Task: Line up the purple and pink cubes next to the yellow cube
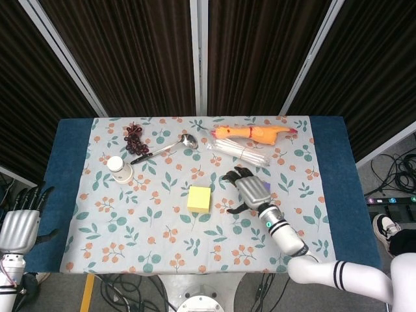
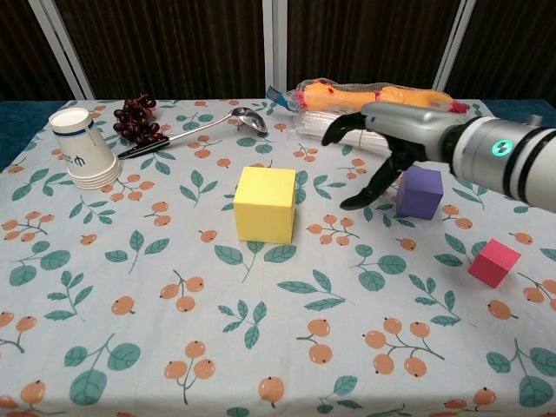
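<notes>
Reaching over the purple cube [image 2: 420, 192], our right hand [image 2: 382, 139] hangs with fingers spread and curved downward, holding nothing; its thumb [image 2: 369, 192] points down just left of the cube, in the gap between it and the yellow cube [image 2: 265, 204]. From the head view the hand [image 1: 246, 189] hides nearly all of the purple cube [image 1: 266, 187], so we cannot tell there whether any finger touches it; from the chest view the hand seems slightly above and to the left.

The yellow cube sits near the middle of the table [image 1: 68, 162]. The pink cube [image 2: 493, 262] lies well apart, nearer us and to the right, showing only in the chest view.

We judge the main risk to be a glancing contact: if the hand comes down off-centre, the thumb could knock the light cube sideways or spin it. A sweeping approach might also brush the bundle of clear straws [image 2: 365, 135] just behind the hand.

Our left hand [image 1: 19, 224] rests off the table's near left corner, fingers extended and loosely apart, holding nothing.

By count we see three cubes, one of each colour; one rubber chicken [image 2: 378, 97]; one ladle [image 2: 195, 132]; one bunch of dark grapes [image 2: 137, 120]; one stack of paper cups [image 2: 82, 149].
</notes>
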